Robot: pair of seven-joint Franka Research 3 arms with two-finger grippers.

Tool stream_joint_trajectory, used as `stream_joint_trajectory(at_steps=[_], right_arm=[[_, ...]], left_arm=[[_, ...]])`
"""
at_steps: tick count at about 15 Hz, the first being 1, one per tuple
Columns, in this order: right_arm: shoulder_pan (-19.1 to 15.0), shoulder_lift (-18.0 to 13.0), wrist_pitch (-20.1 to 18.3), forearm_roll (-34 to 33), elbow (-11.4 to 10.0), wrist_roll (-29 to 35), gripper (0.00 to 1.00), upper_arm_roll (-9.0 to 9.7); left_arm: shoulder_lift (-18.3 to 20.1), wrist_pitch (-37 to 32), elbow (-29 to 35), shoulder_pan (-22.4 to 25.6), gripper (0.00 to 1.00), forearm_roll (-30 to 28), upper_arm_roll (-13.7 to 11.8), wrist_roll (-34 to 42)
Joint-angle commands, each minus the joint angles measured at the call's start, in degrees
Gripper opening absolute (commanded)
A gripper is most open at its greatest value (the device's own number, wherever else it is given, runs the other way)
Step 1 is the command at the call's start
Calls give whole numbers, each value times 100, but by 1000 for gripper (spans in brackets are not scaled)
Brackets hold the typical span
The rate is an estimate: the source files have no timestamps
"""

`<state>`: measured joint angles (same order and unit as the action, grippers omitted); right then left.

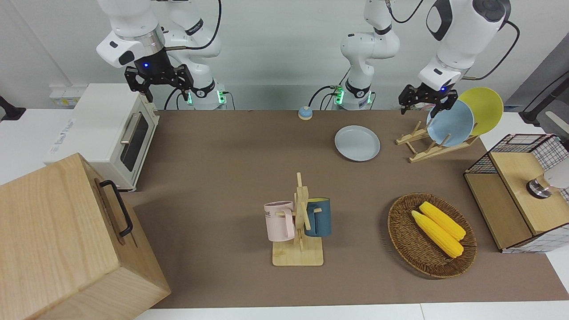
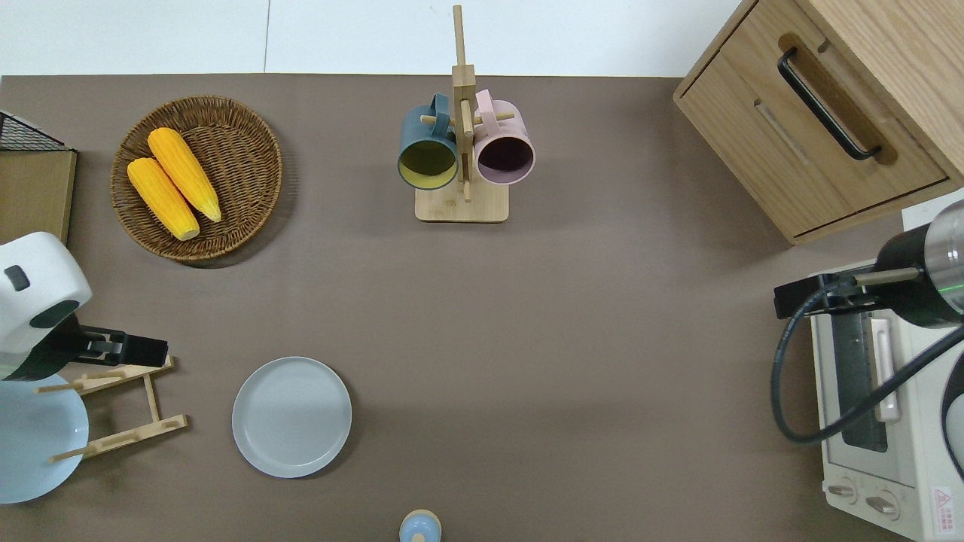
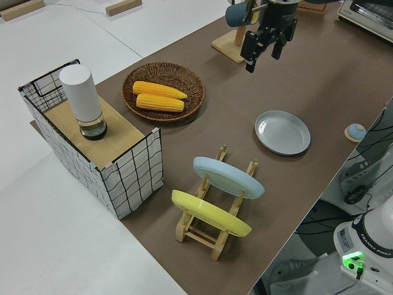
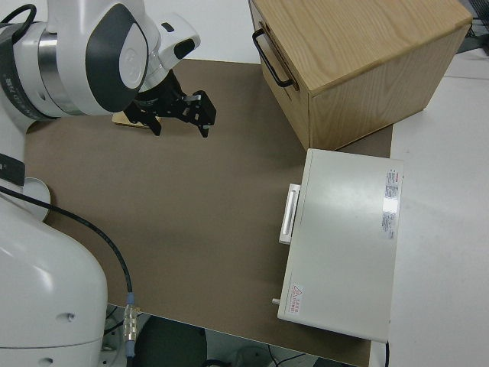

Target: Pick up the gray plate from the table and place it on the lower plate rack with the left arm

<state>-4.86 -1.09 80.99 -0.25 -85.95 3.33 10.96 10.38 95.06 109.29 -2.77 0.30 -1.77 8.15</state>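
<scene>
1. While the left gripper (image 1: 427, 106) hangs in the air over the lower plate rack (image 2: 124, 406), its fingers are spread apart and hold nothing.
2. The right arm is parked; the right gripper (image 1: 158, 84) also has its fingers apart and empty.
3. The gray plate (image 2: 291, 416) lies flat on the table (image 2: 587, 339), just beside the rack, toward the right arm's end from it, and does not touch it.
4. Around the plate there is bare brown surface; the nearest small thing is a blue-topped bell (image 2: 420, 527), nearer to the robots, close to the table's edge.
5. A wide open strip of table lies between the plate and the mug tree (image 2: 461, 150), which stands farther from the robots.
6. The gray plate is round, pale and matte, with a low raised rim and no pattern.
7. There are three plates: the gray one on the table, and a light-blue plate (image 3: 228, 177) and a yellow plate (image 3: 210, 213) standing slanted in the rack.
8. On the rack, the slots toward the gray plate show free pegs.
9. Two mugs hang on the tree, a dark blue mug (image 1: 318, 217) and a pink mug (image 1: 280, 221).
10. Two corn cobs (image 2: 173, 183) lie in one wicker basket (image 2: 252, 150), which is farther from the robots than the rack.
</scene>
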Motion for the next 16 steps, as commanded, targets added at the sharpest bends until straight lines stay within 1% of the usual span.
stream_joint_trajectory(at_steps=[1,4,6,9,11,16], right_arm=[[-41,-14,-83,43,35,1,987,38],[-41,-14,-74,43,35,1,990,29],[-41,-14,-83,43,35,1,990,29],[-41,-14,-83,43,35,1,990,38],[-41,-14,-83,43,35,1,990,38],[-41,-14,-83,43,35,1,987,38]], left_arm=[[8,-22,127,-66,995,-3,80,-366],[17,153,373,-66,995,-178,89,-393],[61,328,618,-66,995,-197,133,-384],[105,767,1093,-66,995,-205,229,-384],[140,1048,1400,-66,995,-197,238,-367],[395,1962,2376,-66,995,-197,238,-331]])
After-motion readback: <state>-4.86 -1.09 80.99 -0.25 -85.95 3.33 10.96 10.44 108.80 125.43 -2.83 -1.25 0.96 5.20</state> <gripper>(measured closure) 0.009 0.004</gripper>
